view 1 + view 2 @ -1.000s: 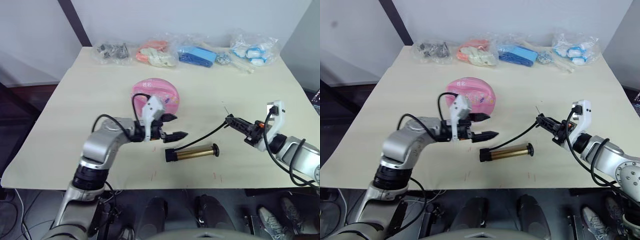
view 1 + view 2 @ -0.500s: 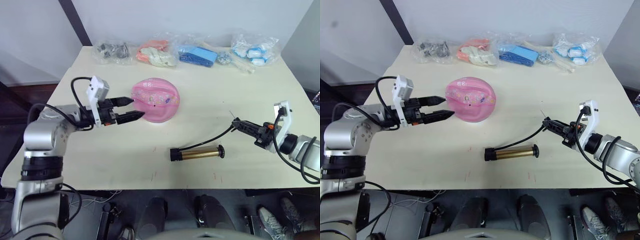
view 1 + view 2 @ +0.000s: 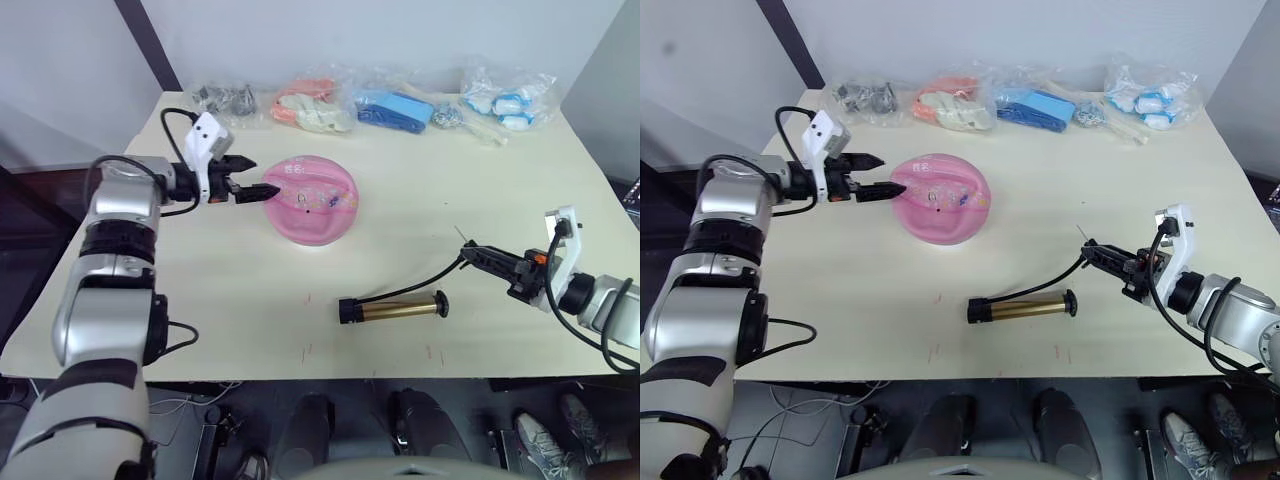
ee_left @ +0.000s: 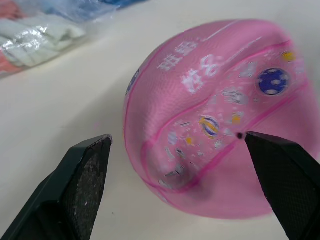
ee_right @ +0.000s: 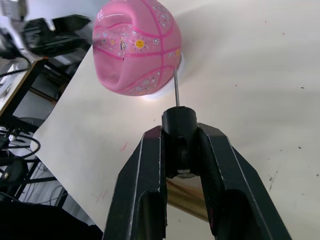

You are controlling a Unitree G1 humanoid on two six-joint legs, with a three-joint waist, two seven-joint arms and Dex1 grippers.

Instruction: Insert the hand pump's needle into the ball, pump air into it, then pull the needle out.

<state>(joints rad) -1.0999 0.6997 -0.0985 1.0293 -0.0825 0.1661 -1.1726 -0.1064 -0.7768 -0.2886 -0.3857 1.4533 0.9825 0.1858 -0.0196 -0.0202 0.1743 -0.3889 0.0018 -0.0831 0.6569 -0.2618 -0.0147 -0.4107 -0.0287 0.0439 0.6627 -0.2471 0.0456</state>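
Note:
The pink ball (image 3: 312, 204) sits mid-table, dented on one side, its dark valve hole (image 4: 239, 135) facing up. My left gripper (image 3: 258, 178) is open at the ball's left side, and in the left wrist view its fingers (image 4: 82, 175) straddle the ball (image 4: 215, 100). The gold hand pump (image 3: 395, 306) lies flat nearer the front edge, its black hose (image 3: 430, 278) curving right. My right gripper (image 3: 500, 262) is shut on the hose's end piece, with the thin needle (image 5: 176, 90) sticking out toward the ball and well apart from it.
Several clear plastic bags line the table's far edge: dark parts (image 3: 225, 100), orange and white items (image 3: 315, 108), blue items (image 3: 395, 108), white and blue items (image 3: 505, 98). The cream table (image 3: 200, 300) ends close in front of the pump.
My left gripper has swung away from the pump, out to the left and back, and now stands at the ball's left side. The right gripper, still holding the hose end, shifted slightly right.

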